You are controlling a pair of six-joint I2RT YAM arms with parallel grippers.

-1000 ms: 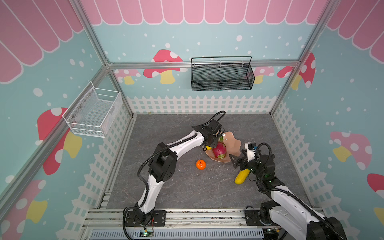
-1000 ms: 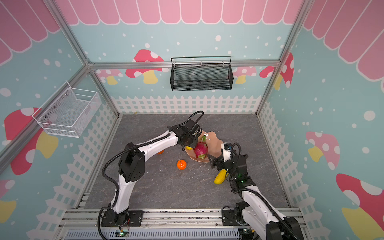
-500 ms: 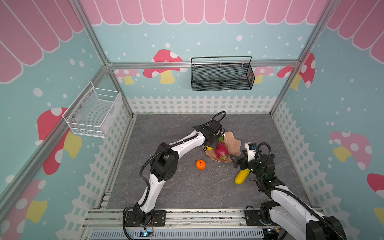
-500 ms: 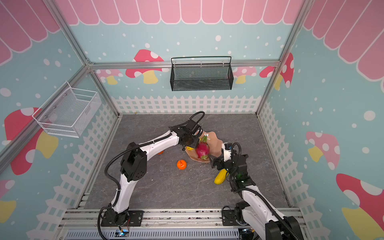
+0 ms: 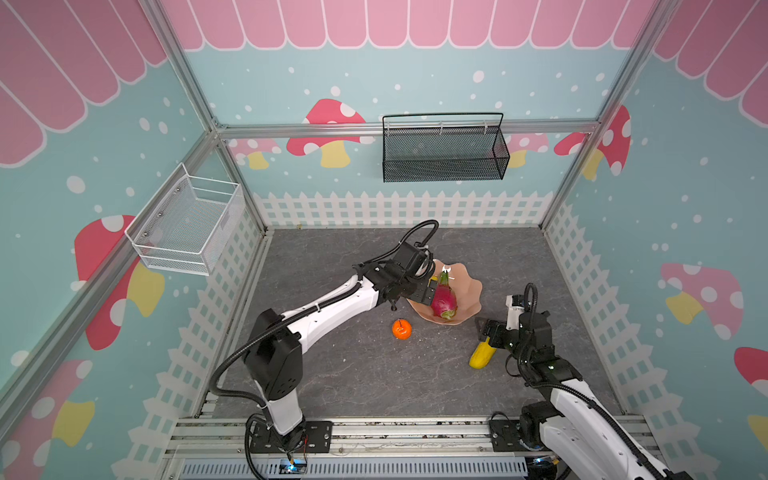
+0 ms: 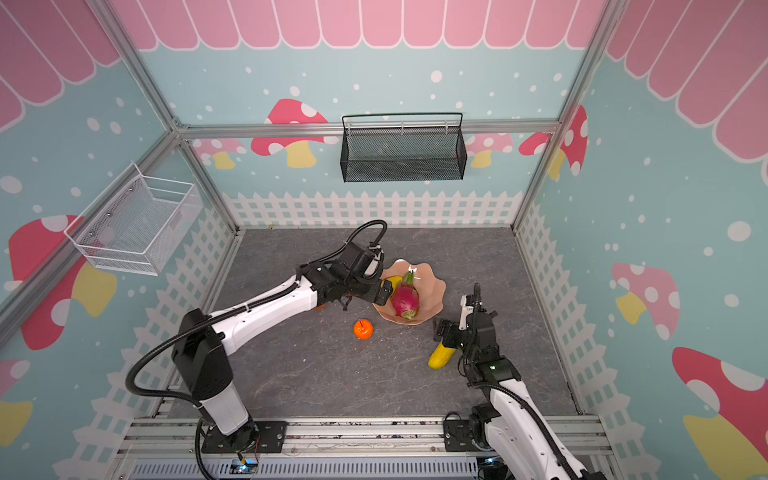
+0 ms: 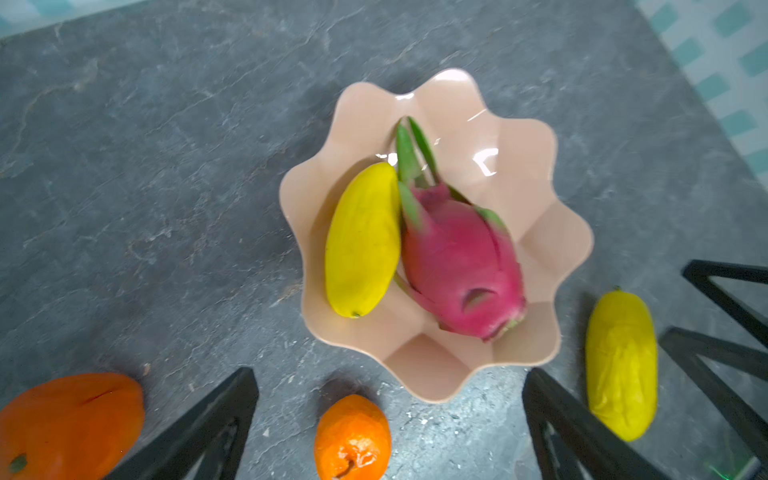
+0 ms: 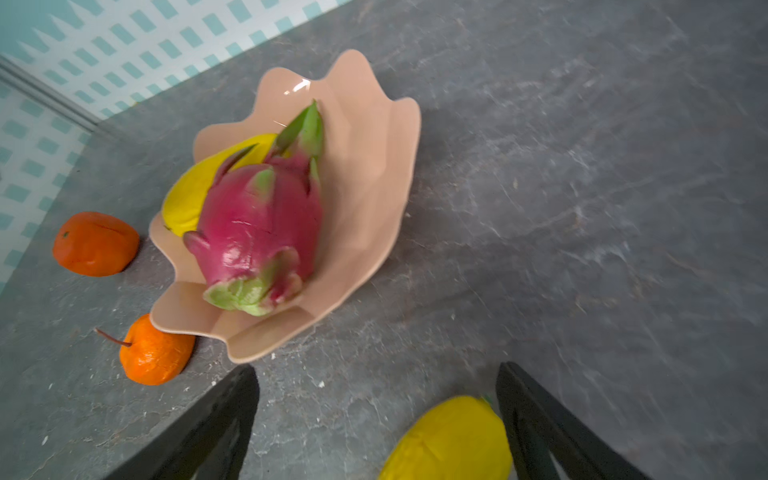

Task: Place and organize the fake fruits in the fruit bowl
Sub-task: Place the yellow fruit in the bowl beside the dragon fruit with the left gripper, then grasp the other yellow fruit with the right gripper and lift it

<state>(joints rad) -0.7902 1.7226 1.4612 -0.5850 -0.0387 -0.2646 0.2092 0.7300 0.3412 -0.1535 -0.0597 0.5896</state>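
Vs. a sec earlier, the left gripper [image 5: 424,292] had let go. It had been closed over the fruit bowl [image 7: 519,137] w/ the first mango [image 7: 361,245] at its tips; now its jaws stood wide apart and empty above the bowl's left rim in both top views. That mango lay inside the bowl, lengthwise and touching the dragon fruit [image 7: 457,257], i.e. two of five fruits were in. In the left wrist view the bowl sat at ctr frame w/ bare room in its right half. Three were left on the worktop [image 5: 332,374]. The second mango [image 8: 449,440] lay just lower right of the bowl in the top views, and the smaller orange [image 5: 401,328] just lower left of it. The larger orange [image 8: 95,243] sat left of the bowl, mostly hidden under the left arm from above. The right gripper [image 8: 377,370] was open, jaws either side of the second mango's end, no squeeze visible yet; it had drawn back to the right, nearer that mango. Judged next: that pickup, prob. once the left arm cleared the bowl, since both arms would otherwise crowd the same spot.
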